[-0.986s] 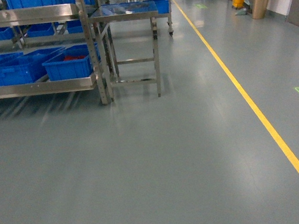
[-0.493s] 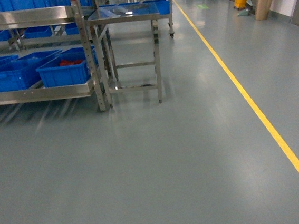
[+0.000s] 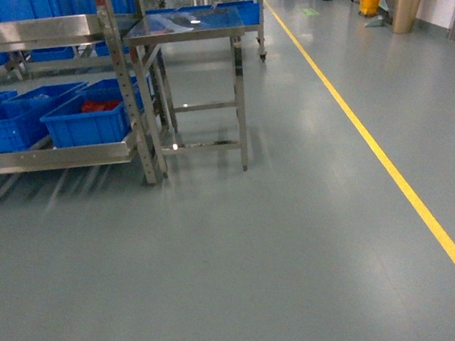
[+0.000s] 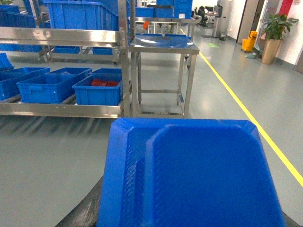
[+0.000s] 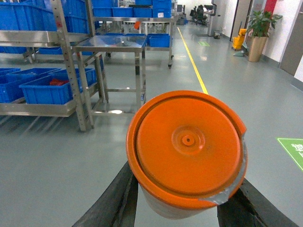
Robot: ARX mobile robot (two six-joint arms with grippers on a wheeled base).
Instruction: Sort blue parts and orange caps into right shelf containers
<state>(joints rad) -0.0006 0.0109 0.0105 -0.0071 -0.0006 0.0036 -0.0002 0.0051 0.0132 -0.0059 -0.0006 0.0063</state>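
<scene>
Transit step, I'm driving base toward shelf [image 3: 57, 155]. Left hand clamped on blue part [image 4: 189, 175], right hand clamped on orange cap [image 5: 187, 146]; fingers mostly hidden. Target crate [image 3: 89, 119] ahead-left of both hands, well apart. Next: close in, square up to shelf beside desk [image 3: 189, 25].
</scene>
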